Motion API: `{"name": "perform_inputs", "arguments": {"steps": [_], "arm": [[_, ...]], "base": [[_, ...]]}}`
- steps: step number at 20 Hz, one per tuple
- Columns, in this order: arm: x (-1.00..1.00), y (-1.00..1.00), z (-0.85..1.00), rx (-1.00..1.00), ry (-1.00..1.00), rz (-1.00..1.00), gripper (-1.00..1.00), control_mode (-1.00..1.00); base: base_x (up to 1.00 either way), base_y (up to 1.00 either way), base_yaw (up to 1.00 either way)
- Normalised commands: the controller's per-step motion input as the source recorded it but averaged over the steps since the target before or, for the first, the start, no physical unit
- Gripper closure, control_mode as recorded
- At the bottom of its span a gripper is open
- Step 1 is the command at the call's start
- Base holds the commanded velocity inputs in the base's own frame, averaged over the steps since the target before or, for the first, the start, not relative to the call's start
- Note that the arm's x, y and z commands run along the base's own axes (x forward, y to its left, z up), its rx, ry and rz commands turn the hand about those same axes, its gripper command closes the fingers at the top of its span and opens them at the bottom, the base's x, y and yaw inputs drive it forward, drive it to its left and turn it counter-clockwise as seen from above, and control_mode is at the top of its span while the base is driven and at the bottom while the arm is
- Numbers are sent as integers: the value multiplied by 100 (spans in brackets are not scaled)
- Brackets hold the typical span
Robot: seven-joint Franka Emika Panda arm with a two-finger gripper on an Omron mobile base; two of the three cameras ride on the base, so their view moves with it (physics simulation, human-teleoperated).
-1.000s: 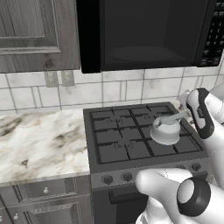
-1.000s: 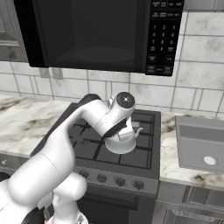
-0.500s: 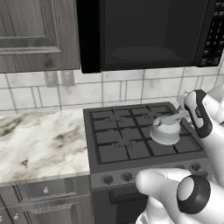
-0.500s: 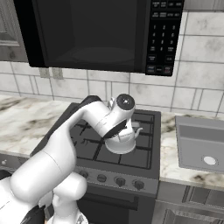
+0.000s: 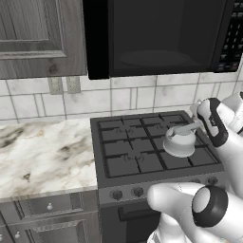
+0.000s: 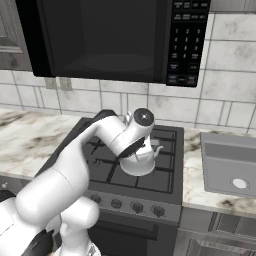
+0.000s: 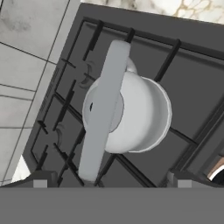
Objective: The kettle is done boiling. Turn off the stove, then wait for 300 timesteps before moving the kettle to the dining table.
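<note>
Kettle [image 5: 179, 142] on stove [image 5: 137, 156]

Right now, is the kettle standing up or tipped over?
Standing up. The kettle sits flat on the stove grates, handle on top and spout out to the side. From above, its round body looks level.

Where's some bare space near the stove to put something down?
The marble counter left of the stove is bare. The left burners are free too. It's crowded on the right side, around the kettle with the arm above it.
</note>
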Motion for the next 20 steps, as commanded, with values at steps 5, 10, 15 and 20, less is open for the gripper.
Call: {"name": "perform_inputs", "arguments": {"steps": [5, 10, 15, 20], "arm": [[10, 0, -6, 0, 0, 0, -100, -100], [9, 0, -7, 0, 0, 0, -100, -100], [9, 0, -7, 0, 0, 0, -100, -100], [10, 0, -7, 0, 0, 0, -100, -100]], "base": [[0, 0, 0], [0, 0, 0], [0, 0, 0], [0, 0, 0]]}}
